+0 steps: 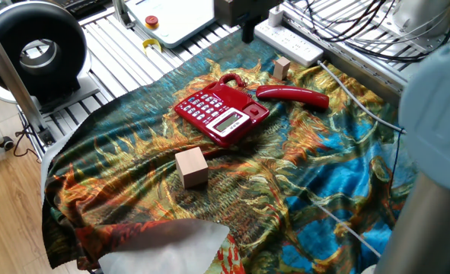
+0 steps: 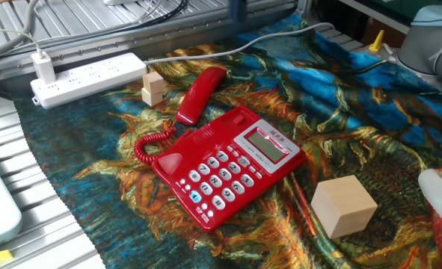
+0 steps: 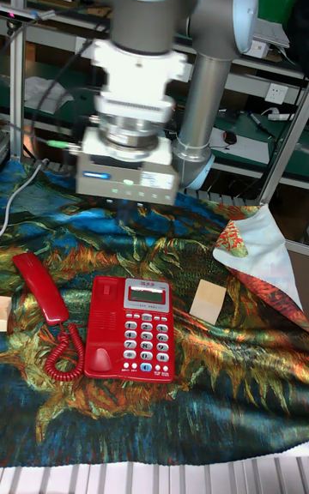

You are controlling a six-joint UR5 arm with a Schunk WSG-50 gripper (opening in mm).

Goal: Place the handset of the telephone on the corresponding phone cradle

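From the tall fixed view, going left to right across my bench: the handset lies farthest left on the patterned cloth, off the phone and tilted, with its coiled red cord curling from its lower end toward the base. A small pale block sits at the very left edge beside it. Just right of the handset stands the telephone, keypad and grey display facing up. The phone cradle, the buttonless strip along the telephone's left edge, has nothing lying in it. Right of the telephone, near but not touching, rests a tan wooden cube. Farther right a folded white cloth corner hangs over the patterned one.

My gripper hangs above the cloth's far edge, up beyond the telephone and handset, touching neither. Only a dark stub of it shows in one fixed view, and my own wrist housing hides the fingers in the tall view, so I cannot tell how far apart the jaws stand. It has hold of nothing that I can see.

In the other fixed view a white power strip lies on the bare bench beyond the cloth, near two stacked small wooden blocks.
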